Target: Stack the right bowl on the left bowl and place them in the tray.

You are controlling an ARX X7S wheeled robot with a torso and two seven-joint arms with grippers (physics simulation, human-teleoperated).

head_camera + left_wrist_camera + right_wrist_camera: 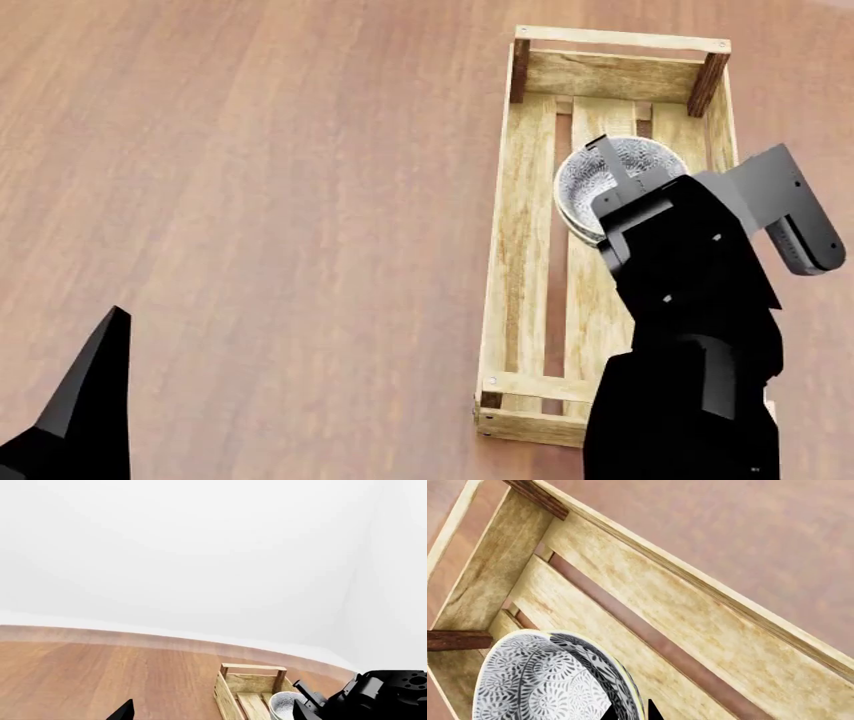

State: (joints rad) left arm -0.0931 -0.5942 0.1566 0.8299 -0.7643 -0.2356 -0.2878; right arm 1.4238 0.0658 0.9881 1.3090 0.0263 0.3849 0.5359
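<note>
Down at the near left edge of the head view, only a dark tip of the left gripper shows, and its fingers are apart. Further out, the right gripper is clamped on the rim of the stacked bowls, inside the tray, toward its far end.

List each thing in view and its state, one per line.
bowls: stacked, sitting inside the tray.
tray: upright on the wooden floor, holding the bowls.
right gripper: over the bowls' rim; grip cannot be told.
left gripper: away from the tray, holding nothing visible; both fingers show, spread apart.
</note>
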